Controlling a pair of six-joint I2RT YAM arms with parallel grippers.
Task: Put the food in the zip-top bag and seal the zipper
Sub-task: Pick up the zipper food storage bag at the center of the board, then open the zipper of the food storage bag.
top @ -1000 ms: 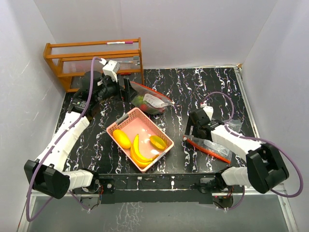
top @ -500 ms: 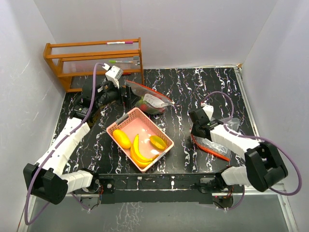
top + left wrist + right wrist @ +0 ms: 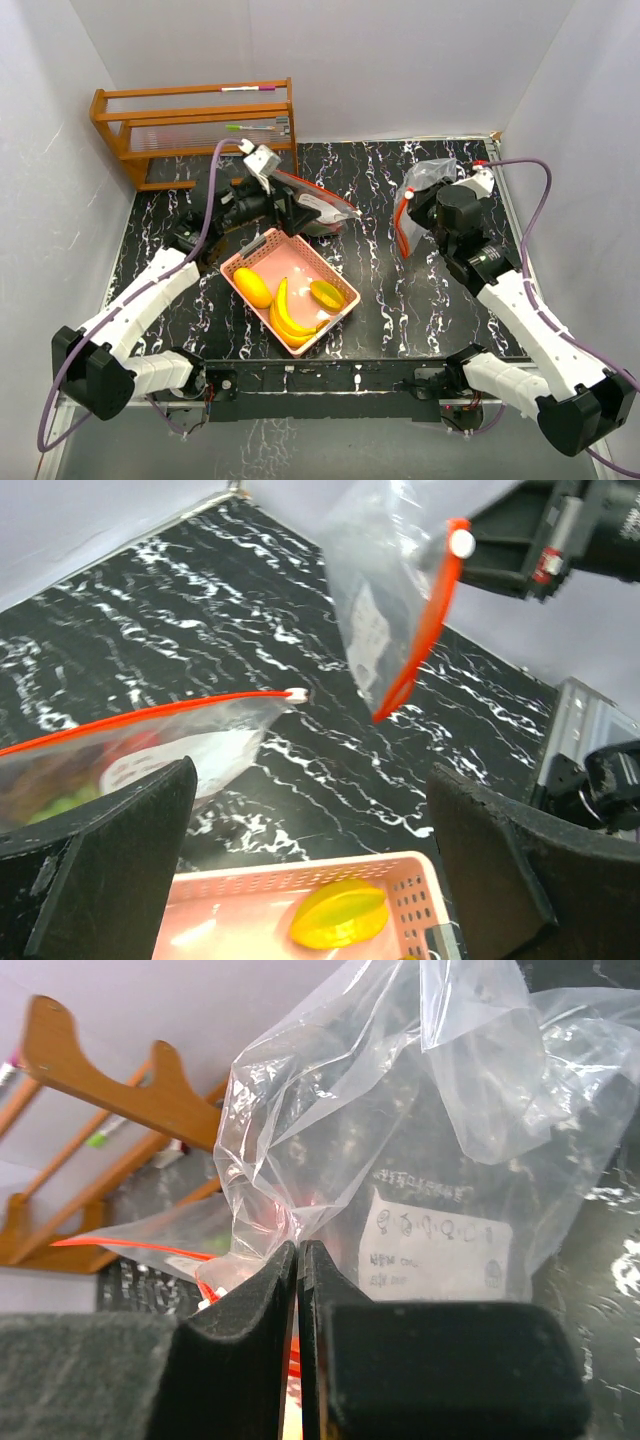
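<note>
My right gripper (image 3: 432, 205) is shut on a clear empty zip-top bag (image 3: 417, 183) with a red zipper (image 3: 402, 226) and holds it up above the right of the table. In the right wrist view the fingertips (image 3: 298, 1252) pinch the plastic of this bag (image 3: 440, 1150). The food lies in a pink basket (image 3: 262, 250): a banana bunch (image 3: 285, 310), an orange mango (image 3: 253, 288) and a yellow-green fruit (image 3: 328, 294). My left gripper (image 3: 288, 212) hangs open over the basket's far edge, with that fruit (image 3: 340, 918) below it.
A second red-zippered bag (image 3: 318, 210) with red and green pieces inside lies behind the basket, right by the left gripper. A wooden rack (image 3: 195, 125) stands at the back left corner. White walls close in the table on three sides.
The right gripper shut on the empty bag near the table's front right and lifted it up and toward the back. The left gripper swung right, toward the basket.
</note>
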